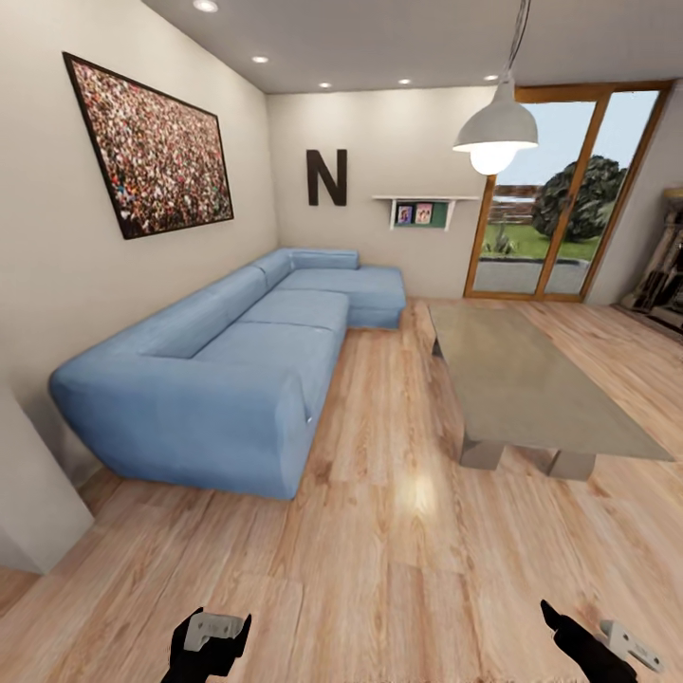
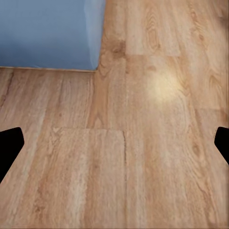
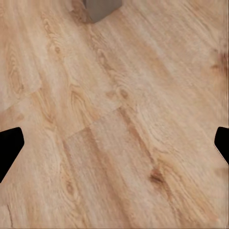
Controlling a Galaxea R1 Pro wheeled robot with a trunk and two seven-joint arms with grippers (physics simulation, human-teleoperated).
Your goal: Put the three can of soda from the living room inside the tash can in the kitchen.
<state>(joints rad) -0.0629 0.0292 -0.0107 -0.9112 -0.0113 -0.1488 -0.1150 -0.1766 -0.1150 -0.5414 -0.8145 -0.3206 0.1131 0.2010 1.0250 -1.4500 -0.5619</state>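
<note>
While both arms hang low:
Sofa [image 1: 232,365]: blue, L-shaped, ten o'clock.
Table [image 1: 531,379]: grey slab, one o'clock.
Floor [image 1: 379,560]: wood planks.
Left gripper [image 2: 114,143]: fingers spread.
Right gripper [image 3: 114,143]: fingers spread.

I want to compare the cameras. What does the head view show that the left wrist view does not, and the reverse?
The head view alone shows the grey low table, the framed crowd picture, the hanging lamp and the right pincer. The left wrist view alone shows the left pincer's open fingertips at close range. Both show the blue sofa and the wood floor.
</note>
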